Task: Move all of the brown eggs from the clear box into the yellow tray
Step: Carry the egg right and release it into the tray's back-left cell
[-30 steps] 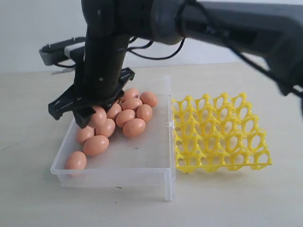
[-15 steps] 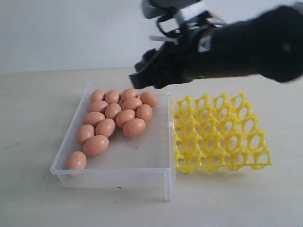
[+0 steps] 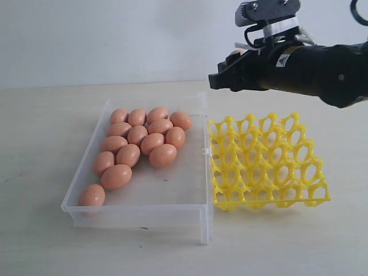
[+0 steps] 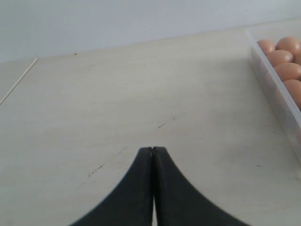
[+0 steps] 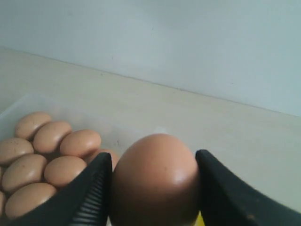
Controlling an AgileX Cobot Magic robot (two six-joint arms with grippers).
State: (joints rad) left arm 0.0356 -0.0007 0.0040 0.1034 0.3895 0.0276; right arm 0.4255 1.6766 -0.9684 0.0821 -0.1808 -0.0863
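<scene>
- The right gripper (image 5: 154,162) pinches one brown egg (image 5: 155,188) between its two black fingers (image 5: 94,193), one finger on each side
- In the exterior view this gripper (image 3: 221,79) hangs up in the air, over the far end of the line where the clear box (image 3: 138,208) and the yellow tray (image 3: 270,202) meet
- A small orange spot shows near the top of the gripper there; it may be the held egg, but it is too small to be sure
- The other brown eggs (image 3: 152,143), fifteen of them, lie in the clear box
- Most are bunched close together and touching, and one lies alone in the near left corner
- The yellow tray sits on the table (image 3: 46,230) just beside the box, on its right
- The left gripper (image 4: 153,151) has its jaws pressed together with nothing between them
- It is held well above the bare table, near one wall of the box, and a few eggs show behind that wall
</scene>
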